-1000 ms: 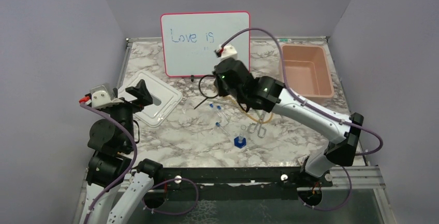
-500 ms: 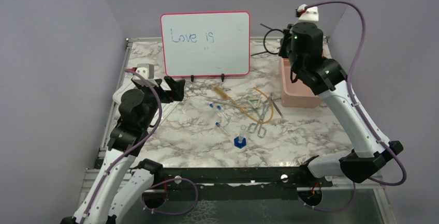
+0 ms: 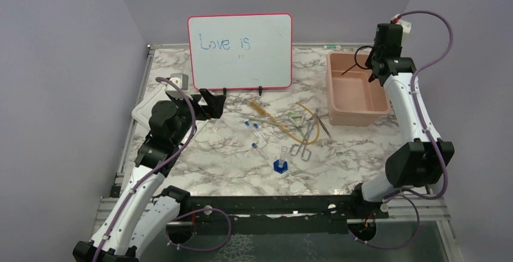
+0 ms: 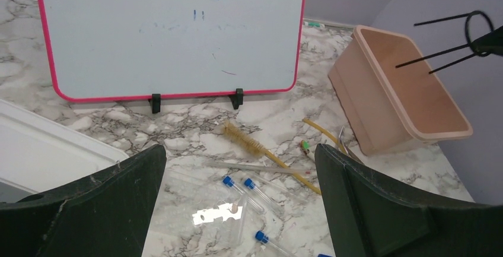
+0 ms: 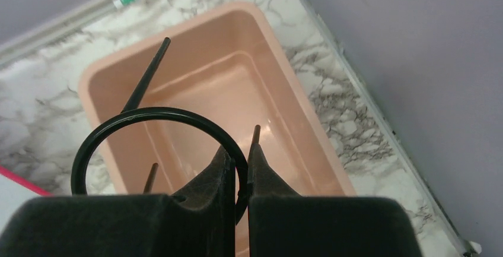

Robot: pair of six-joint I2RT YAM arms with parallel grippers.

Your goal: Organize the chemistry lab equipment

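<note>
Directly over the pink bin (image 5: pixel 290 114), at the far right of the desk (image 3: pixel 230 165), the black wire ring (image 5: pixel 151 111) is pinched by its rim in the right end effector (image 5: pixel 240 156), its rods slanted leftward across the bin's hollow. The left end effector (image 4: pixel 240 150) is held spread, well apart.

1. Smooth, glossy plastic is shown by the pink bin (image 5: pixel 196 49).
2. A smooth, faintly shiny finish is seen on the black wire ring (image 5: pixel 148 112), possibly coated metal.
3. A marble-patterned, fairly matt surface is presented by the table (image 3: pixel 224 153).
</note>
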